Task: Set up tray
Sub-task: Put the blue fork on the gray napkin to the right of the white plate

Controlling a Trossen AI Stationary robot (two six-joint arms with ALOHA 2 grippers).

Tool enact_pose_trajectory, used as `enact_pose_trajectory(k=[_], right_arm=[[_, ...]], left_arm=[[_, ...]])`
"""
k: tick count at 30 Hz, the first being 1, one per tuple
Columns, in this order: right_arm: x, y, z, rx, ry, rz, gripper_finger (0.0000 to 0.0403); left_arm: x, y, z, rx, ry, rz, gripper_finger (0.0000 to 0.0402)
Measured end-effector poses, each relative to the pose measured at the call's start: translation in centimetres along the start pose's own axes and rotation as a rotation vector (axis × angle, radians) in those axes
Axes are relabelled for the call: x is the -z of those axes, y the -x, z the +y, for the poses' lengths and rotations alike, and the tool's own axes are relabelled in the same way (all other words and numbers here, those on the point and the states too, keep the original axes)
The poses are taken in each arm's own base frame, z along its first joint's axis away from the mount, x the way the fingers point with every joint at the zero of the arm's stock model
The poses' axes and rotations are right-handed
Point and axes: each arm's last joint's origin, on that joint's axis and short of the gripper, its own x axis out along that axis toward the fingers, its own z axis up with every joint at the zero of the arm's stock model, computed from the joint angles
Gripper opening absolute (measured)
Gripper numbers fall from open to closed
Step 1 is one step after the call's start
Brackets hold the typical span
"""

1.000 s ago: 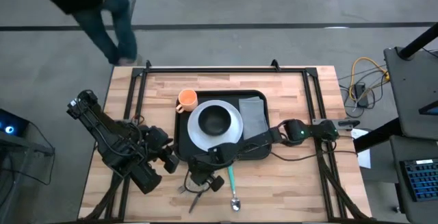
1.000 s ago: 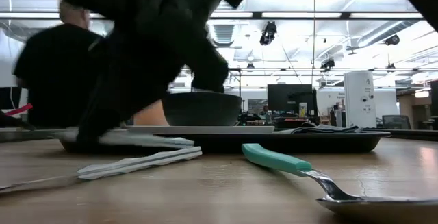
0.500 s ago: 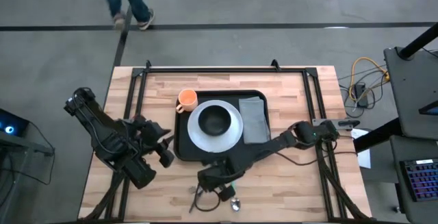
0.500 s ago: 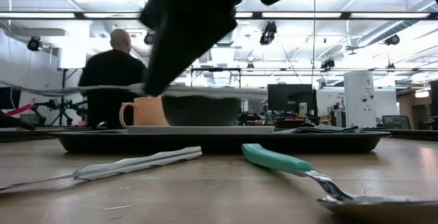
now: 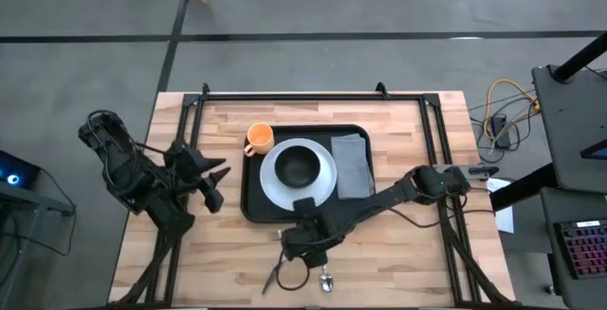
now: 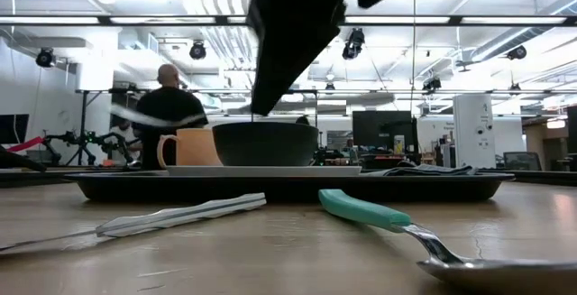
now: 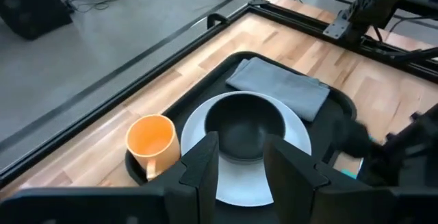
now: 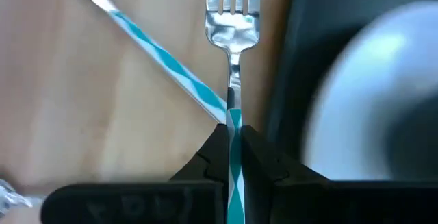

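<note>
Right claw [image 8: 233, 142] pinches fork [image 8: 230, 18]; high view hides it

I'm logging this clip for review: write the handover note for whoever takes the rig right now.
Right gripper: shut on the fork, lifted near the tray's front edge.
Left gripper: open, empty, waiting at table left.
Tray holds white plate, dark bowl, orange mug, grey napkin.
Left: place fork; knife and teal-handled spoon lie on the wood.
</note>
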Motion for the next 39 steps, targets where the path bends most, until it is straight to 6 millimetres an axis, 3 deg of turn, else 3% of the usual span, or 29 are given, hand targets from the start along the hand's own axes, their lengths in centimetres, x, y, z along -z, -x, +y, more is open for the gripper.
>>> enact_pose_trajectory(k=[5,9,14,20,23,29,33,39], right_arm=[[1.1,2.6,-1.4,0.088,-0.079,-0.028,0.0011],[3.2,5.3,-4.1,0.195,-0.221,-0.057,0.0011],[7.3,8.9,-9.0,0.302,-0.526,-0.139,0.0011],[13.5,10.6,-14.9,0.407,-0.910,-0.149,0.0011],[16.2,10.1,-16.9,0.449,-1.100,-0.151,0.0011],[19.4,6.5,-19.0,0.449,-1.394,-0.209,0.0011],[19.8,3.5,-19.1,0.396,-1.504,-0.249,0.0011],[18.4,0.0,-19.0,0.372,-1.545,-0.192,0.0011]], left_arm=[[0.6,-0.1,1.7,-0.005,-0.003,-0.012,0.0098],[1.6,-0.6,2.6,-0.019,-0.006,-0.008,0.0098],[2.7,-1.1,3.3,-0.031,-0.019,-0.005,0.0098],[3.8,-1.8,3.4,-0.060,-0.062,-0.023,0.0098],[4.3,-2.2,3.3,-0.076,-0.079,-0.050,0.0098],[4.6,-2.4,3.2,-0.078,-0.079,-0.052,0.0098],[4.6,-2.4,3.2,-0.075,-0.075,-0.052,0.0098],[4.5,-2.3,3.2,-0.073,-0.071,-0.052,0.0098]])
